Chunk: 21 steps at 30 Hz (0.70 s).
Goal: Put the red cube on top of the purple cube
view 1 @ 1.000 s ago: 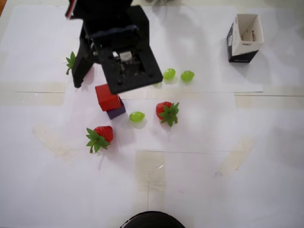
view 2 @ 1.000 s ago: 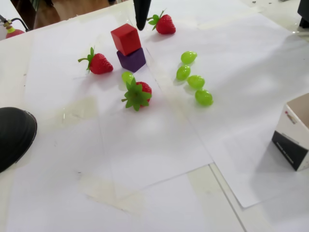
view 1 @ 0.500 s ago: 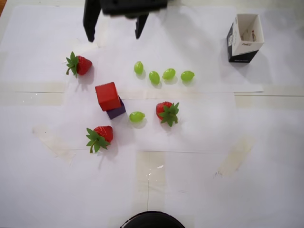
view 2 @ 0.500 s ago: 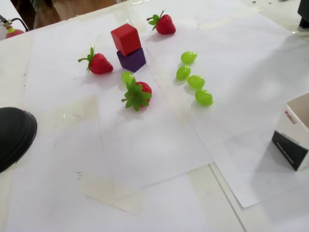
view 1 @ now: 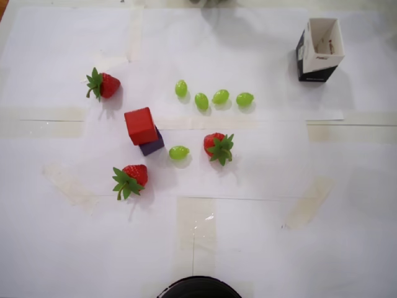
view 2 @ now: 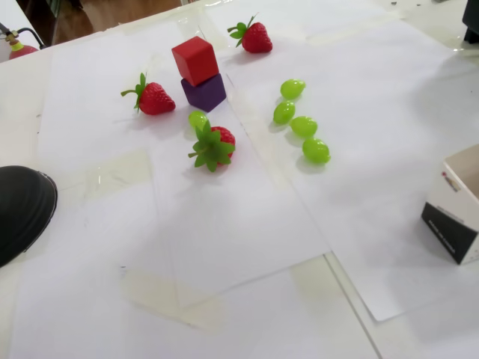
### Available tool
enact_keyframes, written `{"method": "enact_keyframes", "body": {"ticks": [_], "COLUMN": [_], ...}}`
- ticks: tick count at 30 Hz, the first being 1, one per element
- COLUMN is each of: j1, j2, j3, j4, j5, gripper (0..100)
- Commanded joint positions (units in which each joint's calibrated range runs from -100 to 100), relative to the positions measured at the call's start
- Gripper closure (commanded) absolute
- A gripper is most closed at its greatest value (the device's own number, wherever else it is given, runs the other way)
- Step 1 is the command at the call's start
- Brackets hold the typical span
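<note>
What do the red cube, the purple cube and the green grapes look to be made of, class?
The red cube and the purple cube beneath it look like painted wood or hard plastic: flat matte faces, sharp edges, no shine. Which one is unclear. The green grapes look like glossy, slightly translucent plastic: bright highlights on smooth, uniform skins.

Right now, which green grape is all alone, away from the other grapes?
The lone grape between the purple cube and a strawberry; the other four line up together.

Red cube (view 1: 140,125) stacked on purple cube (view 1: 153,143), slightly offset, mid-table on white paper
</note>
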Motion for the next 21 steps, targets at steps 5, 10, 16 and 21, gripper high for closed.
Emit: {"method": "enact_keyframes", "body": {"ticks": [5,10,16,21], "j1": [1.8,2.9,3.1,2.9], "j2": [-25.6,-38.5,-52.1,-59.0], "j3": [29.3,46.7,61.8,69.1], "j4": [-13.0,-21.0,-27.5,-31.5], "j5": [-1.9,-2.6,-2.7,-2.7], "gripper": [100,100,100,100]}}
